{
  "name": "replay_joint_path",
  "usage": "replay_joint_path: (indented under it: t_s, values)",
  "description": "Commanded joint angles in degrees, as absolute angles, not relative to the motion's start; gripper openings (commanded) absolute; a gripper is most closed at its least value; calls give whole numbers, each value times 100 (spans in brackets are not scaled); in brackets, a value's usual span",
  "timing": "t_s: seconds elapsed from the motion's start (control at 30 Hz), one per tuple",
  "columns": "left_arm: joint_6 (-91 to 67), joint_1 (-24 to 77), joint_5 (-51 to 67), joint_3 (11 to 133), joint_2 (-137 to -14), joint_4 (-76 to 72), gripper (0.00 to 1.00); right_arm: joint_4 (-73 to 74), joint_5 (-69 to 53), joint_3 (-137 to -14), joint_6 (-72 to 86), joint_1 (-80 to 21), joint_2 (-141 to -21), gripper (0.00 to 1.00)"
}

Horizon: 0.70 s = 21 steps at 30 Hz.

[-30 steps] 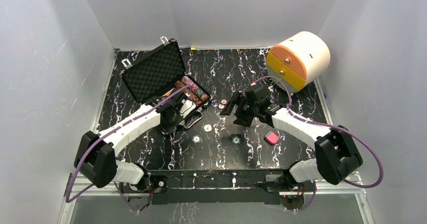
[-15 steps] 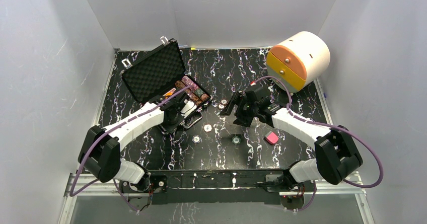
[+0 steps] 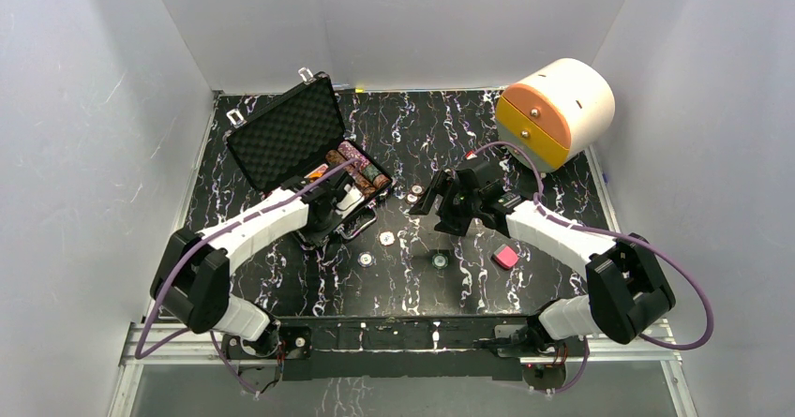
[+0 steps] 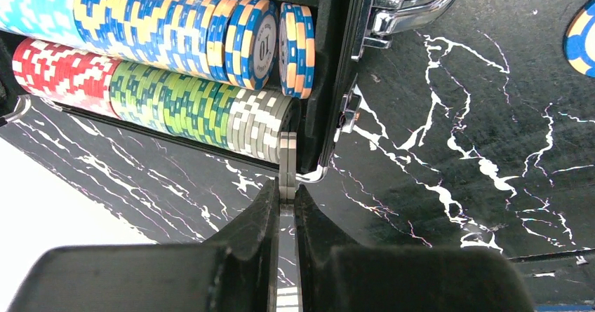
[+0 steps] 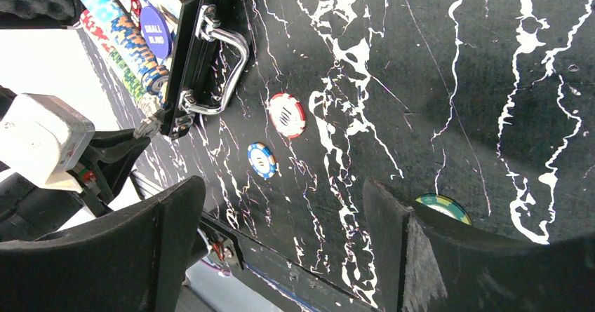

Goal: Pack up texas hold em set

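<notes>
At far-left of table [image 3: 422,126] sits the case [image 3: 281,141], lid up, foam lining showing. Base holds chip rows [image 4: 161,24] on edge (blue/yellow above, red-green-white below) plus a purple "small blind" button [image 5: 156,31]. At the case's front corner the left gripper [image 4: 286,194] pinches a pale chip [image 4: 287,159] edge-on by the white row's end. Over bare table the right gripper [image 5: 284,200] is spread wide above loose chips [image 5: 288,115]. A green one is half hidden behind a finger. Top view: left arm covers part of base, and wrist views crop the rest.
</notes>
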<state>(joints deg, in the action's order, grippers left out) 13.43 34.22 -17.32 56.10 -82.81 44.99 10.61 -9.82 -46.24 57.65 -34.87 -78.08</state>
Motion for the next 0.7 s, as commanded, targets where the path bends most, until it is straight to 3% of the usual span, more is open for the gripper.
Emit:
replay_joint_path:
  t_s: [0.0,0.1,0.2,0.33,0.67]
  values:
    - [1356,3380,-1964,5683,-8347,4549,0,1016,-1011,-4676,5757,-3454,-7646,91]
    - [1294,3383,-1828,5739,-8385,4546,6,987,-1024,-4683,5766,-3453,-7671,91]
    - [1196,3375,-1723,5797,-8385,4573,22,984,-1037,-4702,5757,-3452,-7703,91]
    - [1059,3377,-1772,5876,-8336,4630,34,984,-1063,-4689,5751,-3454,-7717,91]
    - [843,3377,-1499,6168,-7602,4230,35,1337,-641,-4868,5325,-3450,-7634,91]
